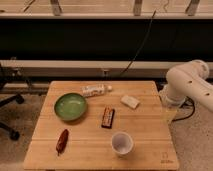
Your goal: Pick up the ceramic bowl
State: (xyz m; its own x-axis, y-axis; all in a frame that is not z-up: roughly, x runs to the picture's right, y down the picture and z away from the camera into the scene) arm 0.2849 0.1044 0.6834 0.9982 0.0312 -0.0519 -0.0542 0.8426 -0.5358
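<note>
The ceramic bowl (70,106) is round, shallow and glossy green with a darker rim. It sits upright and empty on the left part of the wooden table (145,150). My white arm (190,85) comes in from the right, beyond the table's right edge. My gripper (170,114) hangs down beside that edge, far to the right of the bowl and touching nothing on the table.
A white bottle (95,90) lies on its side just behind the bowl. A dark snack bar (108,117) lies at the centre, a white cup (122,143) near the front, a white packet (130,102) at the right, a red pepper-like object (62,141) front left. A chair base (10,115) stands at the far left.
</note>
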